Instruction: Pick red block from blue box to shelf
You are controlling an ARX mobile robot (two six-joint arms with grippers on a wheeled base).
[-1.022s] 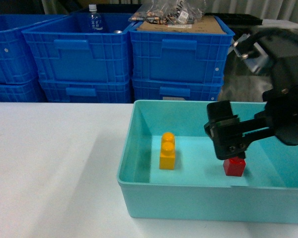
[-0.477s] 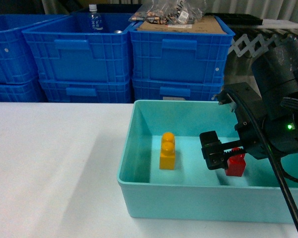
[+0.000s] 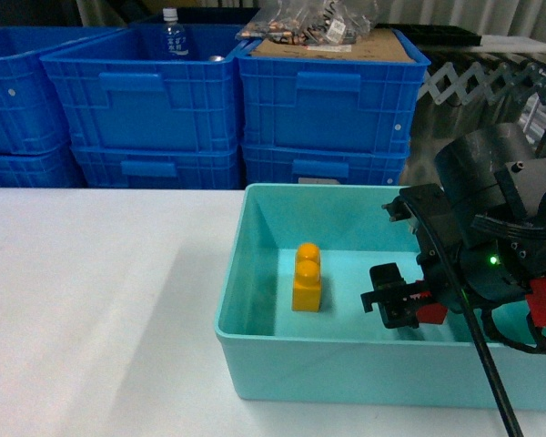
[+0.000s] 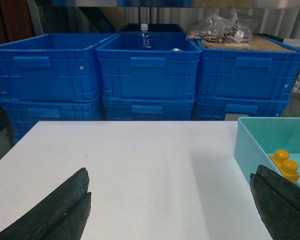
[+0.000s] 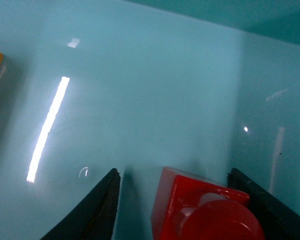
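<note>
My right claw (image 5: 172, 200) was spread, fingers straddling the red block (image 5: 202, 210) without touching: glossy, square, one round stud up. It sat on the blue box (image 3: 255, 350) floor, at 3 o'clock from the yellow brick (image 3: 307, 279). Left claw (image 4: 172, 210) spread, empty.

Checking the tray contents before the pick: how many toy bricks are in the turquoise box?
2. The yellow brick stands left of centre in the blue box; the red block sits to its right, between the right end effector's open fingers. The arm could hide others.
</note>
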